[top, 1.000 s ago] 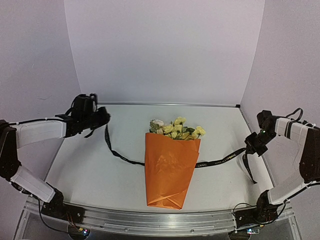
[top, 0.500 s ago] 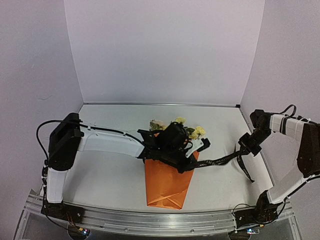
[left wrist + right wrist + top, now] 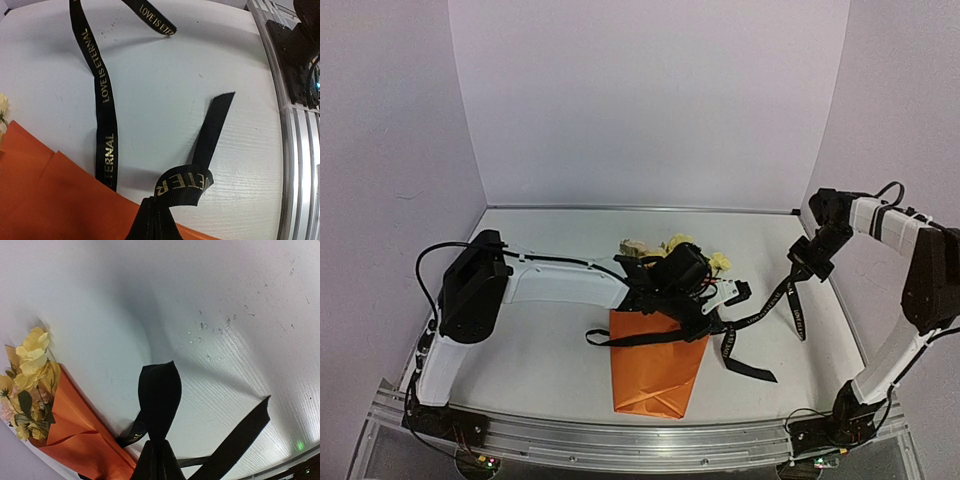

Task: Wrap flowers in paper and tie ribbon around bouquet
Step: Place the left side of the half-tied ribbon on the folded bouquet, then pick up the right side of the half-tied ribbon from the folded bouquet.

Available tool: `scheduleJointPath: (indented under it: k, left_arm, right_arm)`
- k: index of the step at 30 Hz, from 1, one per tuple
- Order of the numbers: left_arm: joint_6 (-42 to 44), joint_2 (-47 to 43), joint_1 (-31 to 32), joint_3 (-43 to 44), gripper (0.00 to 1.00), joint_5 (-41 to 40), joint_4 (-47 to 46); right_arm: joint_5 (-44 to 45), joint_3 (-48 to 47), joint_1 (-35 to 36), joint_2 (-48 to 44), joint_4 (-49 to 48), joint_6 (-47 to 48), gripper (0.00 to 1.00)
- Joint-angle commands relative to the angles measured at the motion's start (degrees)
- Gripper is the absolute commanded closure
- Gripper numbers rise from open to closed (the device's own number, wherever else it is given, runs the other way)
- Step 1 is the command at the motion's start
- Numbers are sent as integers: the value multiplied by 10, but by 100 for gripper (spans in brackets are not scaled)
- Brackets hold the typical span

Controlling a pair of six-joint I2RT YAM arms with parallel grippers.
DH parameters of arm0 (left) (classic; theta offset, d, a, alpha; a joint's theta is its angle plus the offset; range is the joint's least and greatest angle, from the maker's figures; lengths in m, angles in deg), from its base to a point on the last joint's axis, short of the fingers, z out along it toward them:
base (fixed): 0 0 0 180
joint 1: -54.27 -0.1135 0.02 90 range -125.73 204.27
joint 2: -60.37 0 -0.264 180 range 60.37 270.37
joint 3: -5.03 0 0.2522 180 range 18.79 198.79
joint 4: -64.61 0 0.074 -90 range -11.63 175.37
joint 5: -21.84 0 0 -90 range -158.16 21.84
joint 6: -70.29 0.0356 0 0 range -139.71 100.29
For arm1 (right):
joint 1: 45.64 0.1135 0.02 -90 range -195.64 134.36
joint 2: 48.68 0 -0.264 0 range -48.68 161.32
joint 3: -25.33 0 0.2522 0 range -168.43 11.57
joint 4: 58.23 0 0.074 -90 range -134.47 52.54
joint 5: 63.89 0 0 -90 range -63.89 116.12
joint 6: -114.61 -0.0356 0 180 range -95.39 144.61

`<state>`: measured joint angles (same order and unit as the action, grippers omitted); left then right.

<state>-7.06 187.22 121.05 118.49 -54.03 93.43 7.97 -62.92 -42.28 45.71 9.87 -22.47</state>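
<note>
The bouquet lies mid-table, an orange paper (image 3: 648,375) cone with yellow-cream flowers (image 3: 675,244) at its far end. My left arm reaches across it; the left gripper (image 3: 708,318) is shut on the black ribbon (image 3: 638,339), which now crosses the cone's upper part. In the left wrist view the fingertips (image 3: 152,222) pinch a lettered ribbon loop (image 3: 182,185) over the paper's edge (image 3: 50,200). My right gripper (image 3: 799,266) at the right is shut on the ribbon's other part; its fingertips (image 3: 156,464) clamp a twisted black strip (image 3: 160,390), with the bouquet (image 3: 75,440) to the left.
A loose ribbon tail (image 3: 752,369) lies right of the cone, and another hangs below the right gripper (image 3: 798,318). The metal rail (image 3: 620,440) with both arm bases runs along the near edge. White walls close in the back and both sides.
The left arm swung from the far left across the bouquet, carrying the ribbon over the cone. The right gripper moved back and inward, drawing its ribbon part up.
</note>
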Motion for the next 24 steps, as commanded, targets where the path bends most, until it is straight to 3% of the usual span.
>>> scheduleJointPath:
  k: [1,4,8,11,13,15,19,24]
  left_arm:
    - [12,59,-6,91,100,-1,11]
    - [-27,74,-17,114,100,-5,-15]
    - [-57,68,-25,111,87,1,-54]
    - [-72,66,-29,115,66,4,-54]
    - [-95,43,-37,86,50,14,-75]
    - [-116,0,-47,33,41,21,-110]
    - [-149,-94,-68,-76,34,37,-146]
    - [-154,-200,-89,-207,36,21,-131]
  right_arm:
    - [-38,-37,37,-29,33,-49,100]
    - [-43,-40,55,-49,29,-82,100]
    - [-65,-45,65,-60,20,-131,100]
    - [-70,-47,72,-73,15,-160,100]
    - [-72,-47,76,-82,13,-172,100]
    - [-71,-47,84,-91,12,-185,100]
    - [-70,-48,108,-99,7,-205,100]
    - [-38,-44,153,-122,1,-230,100]
